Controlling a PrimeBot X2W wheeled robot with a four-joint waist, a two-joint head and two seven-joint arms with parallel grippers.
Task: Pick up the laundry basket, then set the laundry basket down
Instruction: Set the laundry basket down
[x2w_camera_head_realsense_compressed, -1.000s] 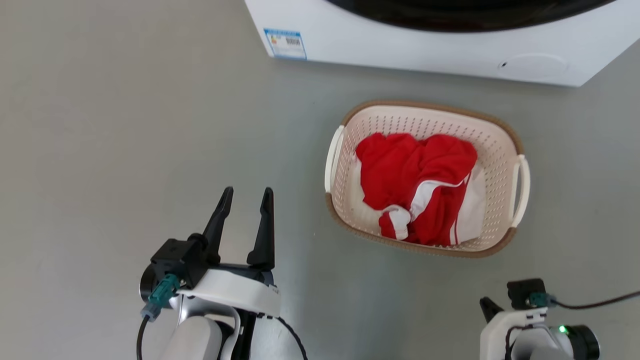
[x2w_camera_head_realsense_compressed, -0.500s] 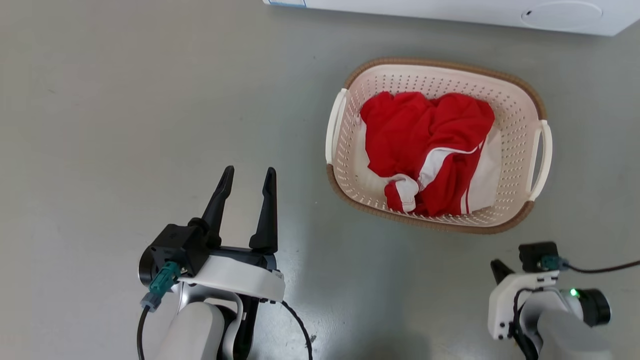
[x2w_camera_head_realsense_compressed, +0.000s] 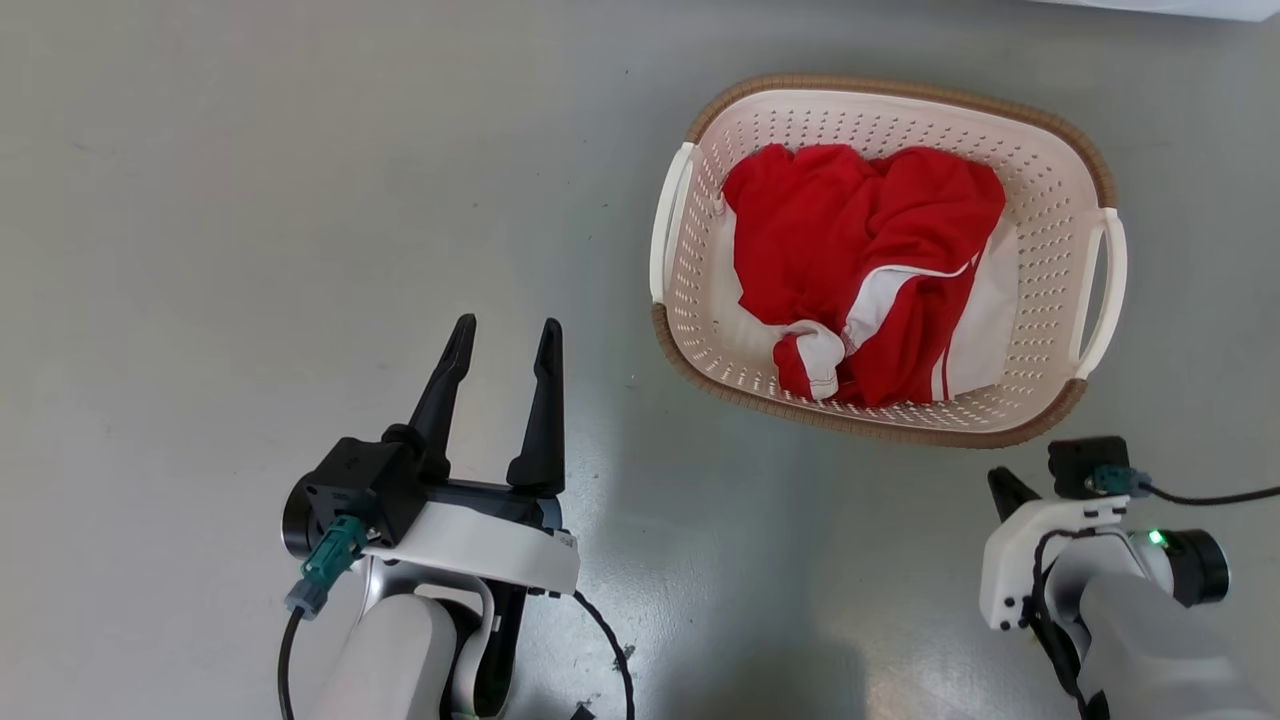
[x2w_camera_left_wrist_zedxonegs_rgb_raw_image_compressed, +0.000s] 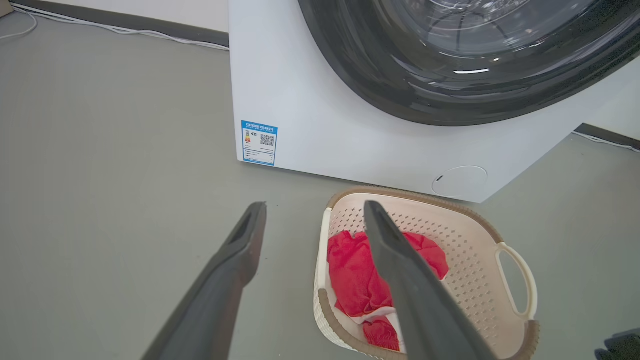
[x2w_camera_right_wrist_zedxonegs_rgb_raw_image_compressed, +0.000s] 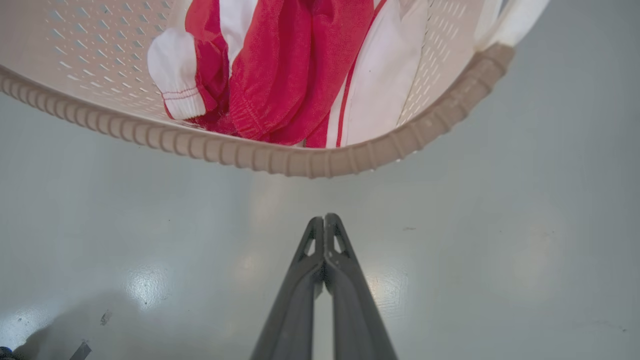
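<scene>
The laundry basket (x2w_camera_head_realsense_compressed: 700, 300) sits on the grey floor (x2w_camera_head_realsense_compressed: 250, 200) just in front of the white washing machine (x2w_camera_left_wrist_zedxonegs_rgb_raw_image_compressed: 320, 125), with a red-and-white garment (x2w_camera_head_realsense_compressed: 860, 260) bunched inside it. Its long axis runs left to right across the robot's front, with one white loop handle (x2w_camera_head_realsense_compressed: 665, 225) at the left end and the other handle (x2w_camera_head_realsense_compressed: 1100, 290) at the right end.

The left hand (x2w_camera_head_realsense_compressed: 505, 335) lies well to the basket's left and a little nearer the robot, fingers spread wide and holding nothing. The right hand (x2w_camera_right_wrist_zedxonegs_rgb_raw_image_compressed: 324, 220) hangs just short of the basket's near rim toward the right corner, fingers pressed together and empty.

Neither hand touches the basket. The right hand looks nearer, though it would have to open first; the left handle lies up and to the right of the left hand.
</scene>
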